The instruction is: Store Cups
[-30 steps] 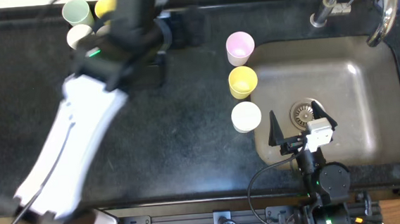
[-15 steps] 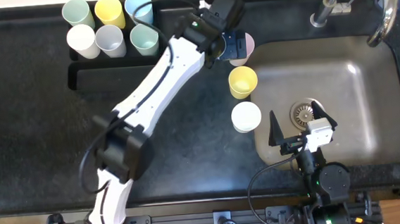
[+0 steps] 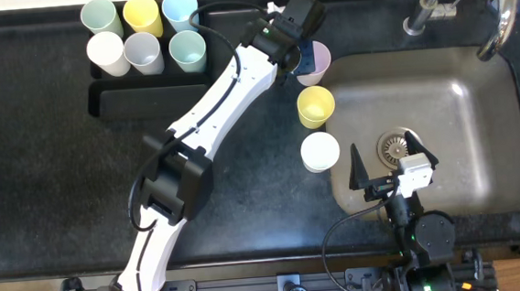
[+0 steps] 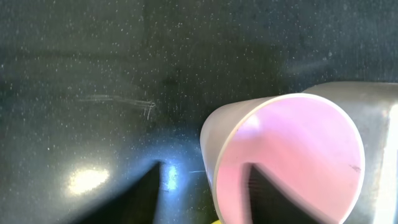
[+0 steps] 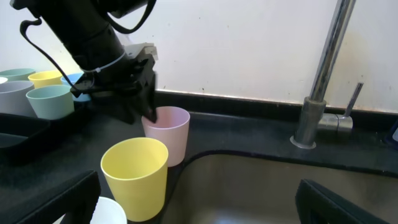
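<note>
So the pale pink plastic cup (image 4: 292,155) is found standing upright on the black speckled countertop (image 3: 246,211), right at the corner of the stainless steel sink (image 3: 464,104). The left gripper (image 4: 202,180) is parked over its rim with the jaws spread fairly wide. One finger (image 4: 258,193) is dipped inside the cup and the other is left outside, apart from the wall, so nothing's actually pinched. Whether the inner finger is touching the cup's inside can't really be told. A yellow plastic cup (image 3: 315,106) is set just beside the pink one, and a white plastic cup (image 3: 320,150) just beside that, all three lined up along the sink's edge. Well apart from them, at the back of the counter, a shallow black tray (image 3: 146,89) is seen with six upright pastel cups (image 3: 142,53) packed in two rows of three along its far side. The right gripper (image 3: 388,162) is hung over the sink near the drain, jaws wide apart, nothing held. A chrome tap (image 5: 329,74) is mounted behind the sink.
</note>
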